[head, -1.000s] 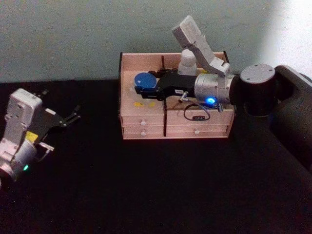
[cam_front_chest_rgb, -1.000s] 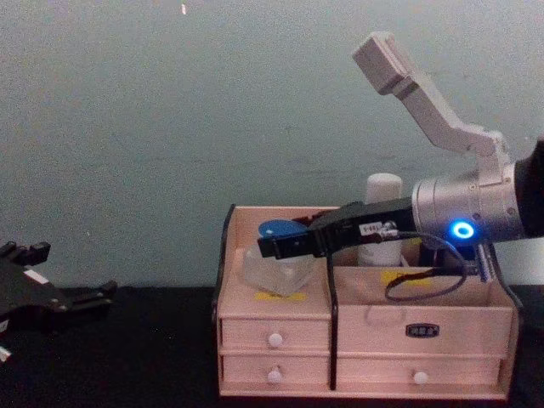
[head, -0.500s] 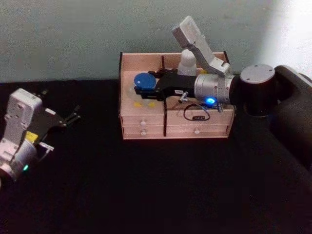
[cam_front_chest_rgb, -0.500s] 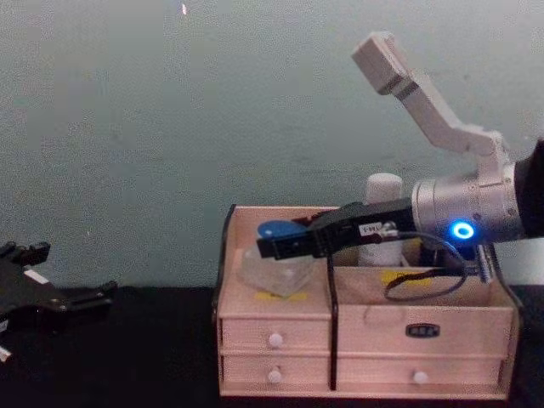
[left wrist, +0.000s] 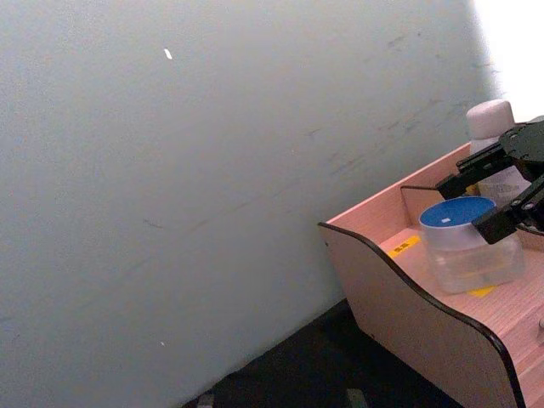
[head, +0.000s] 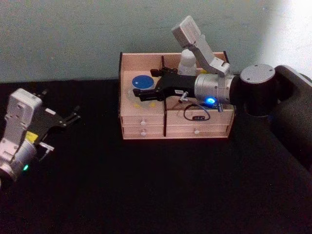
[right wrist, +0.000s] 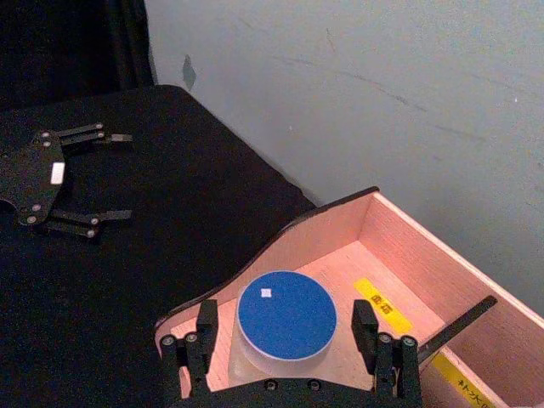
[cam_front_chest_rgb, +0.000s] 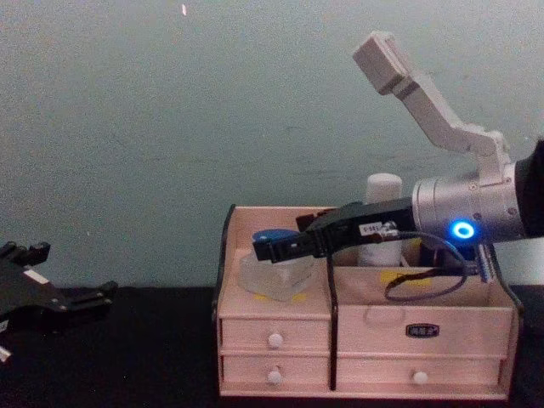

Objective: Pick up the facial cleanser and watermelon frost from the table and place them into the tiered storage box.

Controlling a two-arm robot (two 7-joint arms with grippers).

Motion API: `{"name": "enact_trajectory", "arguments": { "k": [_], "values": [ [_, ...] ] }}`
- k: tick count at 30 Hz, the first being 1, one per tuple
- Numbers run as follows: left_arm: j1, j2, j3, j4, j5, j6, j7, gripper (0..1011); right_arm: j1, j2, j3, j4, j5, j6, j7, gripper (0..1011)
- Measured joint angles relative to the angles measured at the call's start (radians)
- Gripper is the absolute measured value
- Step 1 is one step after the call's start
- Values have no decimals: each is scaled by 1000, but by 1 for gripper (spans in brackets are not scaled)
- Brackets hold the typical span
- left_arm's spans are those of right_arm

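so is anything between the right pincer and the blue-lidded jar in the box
Nothing visible. The open right pincer straddles the clear round jar with the blue lid in the pinkish wooden storage box's left compartment. The left pincer sits parked far left.

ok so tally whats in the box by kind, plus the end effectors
blue-lidded clear jar: 1
white bottle: 1
small black item: 1
end effectors: 2 (right end effector open either side of the jar, left end effector open at the table's left)
total: 5, with 3 in the tiered storage box

Lab test bench, black tabletop (head: 146, 190), bare wall (head: 68, 39)
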Motion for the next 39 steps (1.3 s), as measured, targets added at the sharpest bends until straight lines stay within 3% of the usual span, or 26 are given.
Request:
{"name": "enact_trajectory", "arguments": {
  "k": [8, 18, 20, 24, 25, 28, 32, 34, 37, 39],
  "values": [
    [0, 0, 0, 0, 0, 0, 0, 1001, -7, 4, 3, -14, -3, 1, -7, 1003],
    [0, 0, 0, 0, 0, 0, 0, 1001, -90, 77, 53, -193, 8, 32, -47, 1003],
    [0, 0, 0, 0, 0, 0, 0, 1001, -113, 99, 64, -235, 16, 39, -47, 1003],
    [0, 0, 0, 0, 0, 0, 0, 1001, -207, 196, 101, -388, 64, 65, -35, 1003],
    [0, 0, 0, 0, 0, 0, 0, 1001, -207, 196, 101, -388, 64, 65, -35, 1003],
    [0, 0, 0, 0, 0, 0, 0, 1001, -278, 269, 129, -485, 99, 85, -38, 1002],
    [0, 0, 0, 0, 0, 0, 0, 1001, -340, 328, 162, -558, 124, 101, -65, 1003],
    [0, 0, 0, 0, 0, 0, 0, 1001, -401, 376, 203, -618, 143, 115, -113, 1003],
    [0, 0, 0, 0, 0, 0, 0, 1001, -456, 406, 248, -661, 158, 124, -171, 1003],
    [0, 0, 0, 0, 0, 0, 0, 1001, -512, 421, 303, -698, 168, 127, -247, 1003]
  ]
}}
